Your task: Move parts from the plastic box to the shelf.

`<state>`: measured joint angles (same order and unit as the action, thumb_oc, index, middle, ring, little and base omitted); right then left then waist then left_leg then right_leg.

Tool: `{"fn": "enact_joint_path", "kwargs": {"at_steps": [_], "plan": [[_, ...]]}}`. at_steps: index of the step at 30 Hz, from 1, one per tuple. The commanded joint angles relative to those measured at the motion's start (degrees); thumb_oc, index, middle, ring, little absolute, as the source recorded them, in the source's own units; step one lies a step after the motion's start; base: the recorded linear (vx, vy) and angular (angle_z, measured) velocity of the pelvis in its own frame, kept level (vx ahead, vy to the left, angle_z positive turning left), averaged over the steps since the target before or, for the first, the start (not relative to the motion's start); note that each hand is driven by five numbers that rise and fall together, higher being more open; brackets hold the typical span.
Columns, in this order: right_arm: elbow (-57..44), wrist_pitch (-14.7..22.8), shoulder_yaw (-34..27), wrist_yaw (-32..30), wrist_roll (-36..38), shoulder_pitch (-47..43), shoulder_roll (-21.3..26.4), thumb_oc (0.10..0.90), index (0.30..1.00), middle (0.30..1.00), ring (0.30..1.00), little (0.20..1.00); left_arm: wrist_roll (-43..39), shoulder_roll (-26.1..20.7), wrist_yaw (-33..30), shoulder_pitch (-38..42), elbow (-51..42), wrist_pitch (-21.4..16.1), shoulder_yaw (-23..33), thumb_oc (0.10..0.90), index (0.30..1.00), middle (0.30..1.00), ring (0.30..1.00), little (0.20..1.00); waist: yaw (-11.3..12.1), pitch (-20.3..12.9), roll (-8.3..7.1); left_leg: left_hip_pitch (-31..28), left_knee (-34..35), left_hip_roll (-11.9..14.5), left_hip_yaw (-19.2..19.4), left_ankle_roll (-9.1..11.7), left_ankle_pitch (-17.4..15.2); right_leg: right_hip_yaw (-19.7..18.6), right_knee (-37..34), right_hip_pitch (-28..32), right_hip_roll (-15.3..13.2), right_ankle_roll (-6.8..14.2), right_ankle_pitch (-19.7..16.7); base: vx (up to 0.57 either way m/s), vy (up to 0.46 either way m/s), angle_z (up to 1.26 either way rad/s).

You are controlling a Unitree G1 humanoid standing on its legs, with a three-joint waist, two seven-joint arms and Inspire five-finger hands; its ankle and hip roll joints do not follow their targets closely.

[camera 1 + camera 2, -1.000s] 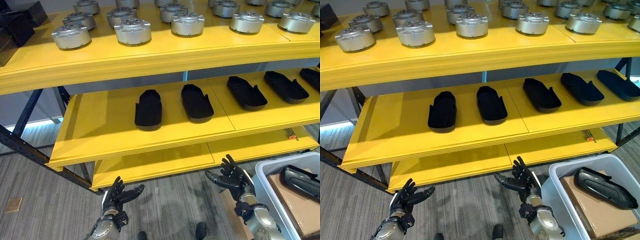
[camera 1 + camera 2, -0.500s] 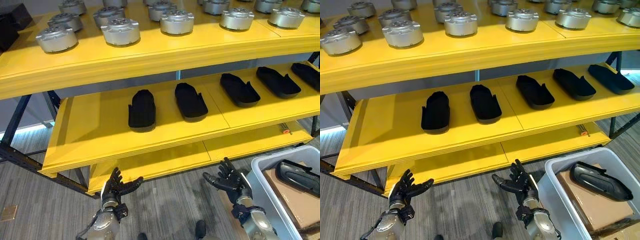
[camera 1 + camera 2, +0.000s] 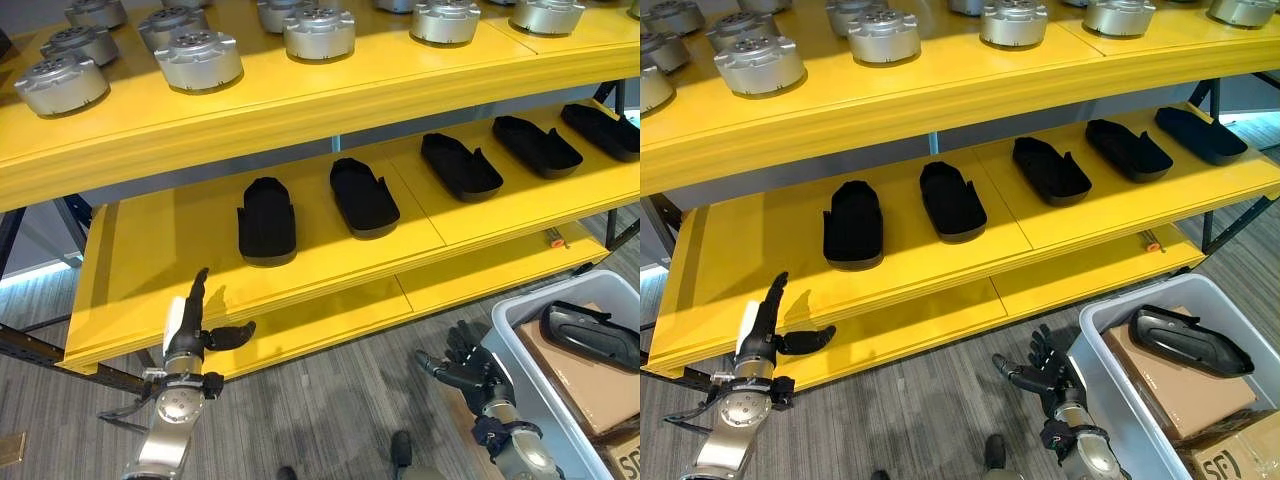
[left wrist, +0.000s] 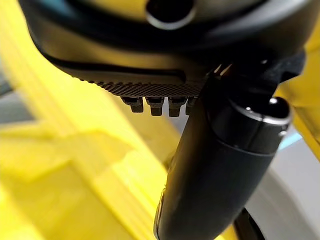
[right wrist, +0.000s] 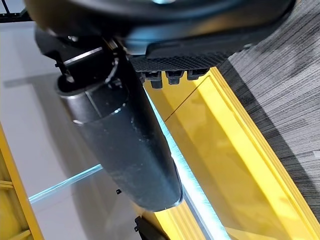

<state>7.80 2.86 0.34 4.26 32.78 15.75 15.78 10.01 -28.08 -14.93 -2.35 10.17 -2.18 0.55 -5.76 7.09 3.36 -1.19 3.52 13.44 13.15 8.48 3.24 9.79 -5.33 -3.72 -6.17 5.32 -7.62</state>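
Note:
A black moulded part (image 3: 592,338) lies on a brown carton inside the grey plastic box (image 3: 520,322) at the lower right. My right hand (image 3: 466,368) hangs just left of the box, fingers spread, holding nothing. My left hand (image 3: 190,326) is raised in front of the middle yellow shelf's (image 3: 180,265) front edge, fingers pointing forward and thumb out, empty. Several black parts (image 3: 267,218) lie in a row on that shelf. In the left wrist view the thumb (image 4: 215,165) stands out against blurred yellow shelf.
The top shelf (image 3: 300,85) carries several round silver motor housings (image 3: 198,58). A low bottom shelf (image 3: 470,275) sits near the floor with a small orange-tipped tool (image 3: 556,240) on it. Grey carpet lies between my hands. A cardboard carton corner (image 3: 1230,458) shows beside the box.
The camera has shifted, moving the whole scene left. My left hand has risen a little to the middle shelf's front edge, fingers now pointing forward. My right hand stays low by the box.

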Motion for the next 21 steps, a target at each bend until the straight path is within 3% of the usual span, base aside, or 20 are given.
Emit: {"fn": "enact_joint_path", "kwargs": {"at_steps": [1,6,10,21], "plan": [[-4.93,7.01,-2.64,3.03,4.13,-1.64,2.51,0.900,1.000,1.000,1.000,1.000,10.89,-9.03,-4.76,8.06,-1.14,-5.63,0.95,0.900,1.000,1.000,1.000,1.000,-1.25,-0.90,-1.66,5.03,-0.50,6.79,-1.96,3.19,3.99,-0.74,3.60,4.71,-7.41,6.98,8.17,-0.02,0.016,-0.04],[-5.02,7.28,-2.56,3.71,4.78,-1.15,4.13,0.900,1.000,1.000,1.000,1.000,19.33,-15.81,-4.72,11.08,0.12,-4.80,-0.68,0.900,1.000,1.000,1.000,1.000,-1.76,-0.31,-1.48,5.44,-0.80,6.90,-1.35,3.44,4.05,-1.25,3.54,3.69,-7.55,7.21,7.82,-0.02,0.010,-0.12],[-5.33,7.29,-2.53,3.96,5.07,-1.14,4.97,0.900,1.000,1.000,1.000,1.000,21.37,-19.07,-3.85,14.10,1.52,-4.87,-2.43,0.900,1.000,1.000,1.000,1.000,-2.24,0.44,-1.38,6.18,-1.28,7.04,-1.15,3.52,4.18,-1.62,3.78,2.64,-7.56,7.24,7.64,-0.02,0.009,-0.10],[-5.39,7.36,-1.90,4.19,5.01,-0.22,5.35,0.900,1.000,1.000,1.000,1.000,23.82,-20.92,-1.79,21.78,7.51,-4.17,-8.94,0.900,1.000,1.000,1.000,1.000,-3.00,2.16,-1.59,7.85,-1.89,7.10,-1.07,3.57,4.60,-2.15,4.48,0.41,-7.39,7.15,7.37,-0.01,0.002,-0.01]]}}
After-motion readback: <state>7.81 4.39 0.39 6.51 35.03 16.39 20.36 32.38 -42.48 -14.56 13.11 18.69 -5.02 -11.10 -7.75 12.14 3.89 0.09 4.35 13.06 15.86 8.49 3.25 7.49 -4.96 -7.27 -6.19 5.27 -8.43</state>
